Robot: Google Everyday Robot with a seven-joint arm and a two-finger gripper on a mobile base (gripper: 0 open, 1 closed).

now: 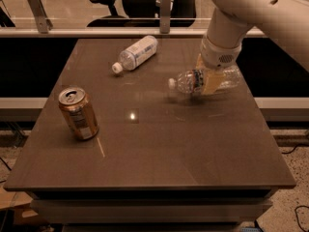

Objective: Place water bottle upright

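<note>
The water bottle (187, 82), clear ribbed plastic with a white cap and a narrow red-and-dark band, is held horizontal a little above the right side of the table (145, 163), cap pointing left. My gripper (208, 81) comes down from the white arm (231, 18) at the upper right and is shut on the bottle's middle, its tan finger across the front of the bottle.
A second bottle with a wide white label (136, 53) lies on its side at the back middle of the table. A gold can (78, 113) stands at the left. Railing posts and an office chair are behind the table.
</note>
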